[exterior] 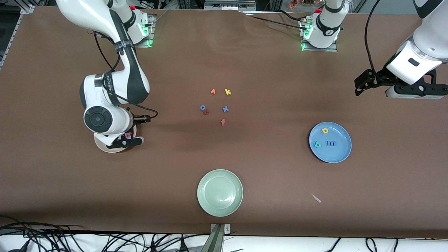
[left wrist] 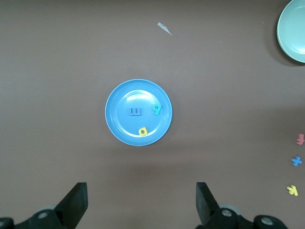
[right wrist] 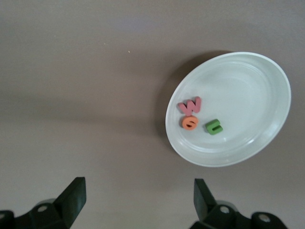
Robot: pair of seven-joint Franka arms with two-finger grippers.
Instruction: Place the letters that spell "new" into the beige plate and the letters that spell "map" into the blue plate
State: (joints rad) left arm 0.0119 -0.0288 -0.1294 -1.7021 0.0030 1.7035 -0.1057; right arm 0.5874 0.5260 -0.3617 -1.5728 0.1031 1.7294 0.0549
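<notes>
Beige plate [right wrist: 238, 90] holds w [right wrist: 190, 105], e [right wrist: 189, 123] at 6 o'clock of it, and n [right wrist: 214, 126]; blue plate [left wrist: 138, 112] holds m [left wrist: 135, 112], a [left wrist: 157, 109], p [left wrist: 143, 130]; both grippers, left [left wrist: 140, 202] and right [right wrist: 138, 200], gape wide, empty.

blocked: right tool [exterior: 130, 137] over beige plate [exterior: 101, 146] | open: blue plate [exterior: 330, 142], seemingly unobstructed

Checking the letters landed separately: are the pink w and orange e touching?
Touching: the right wrist view shows the pink w overlapping the orange e in the beige plate.
</notes>
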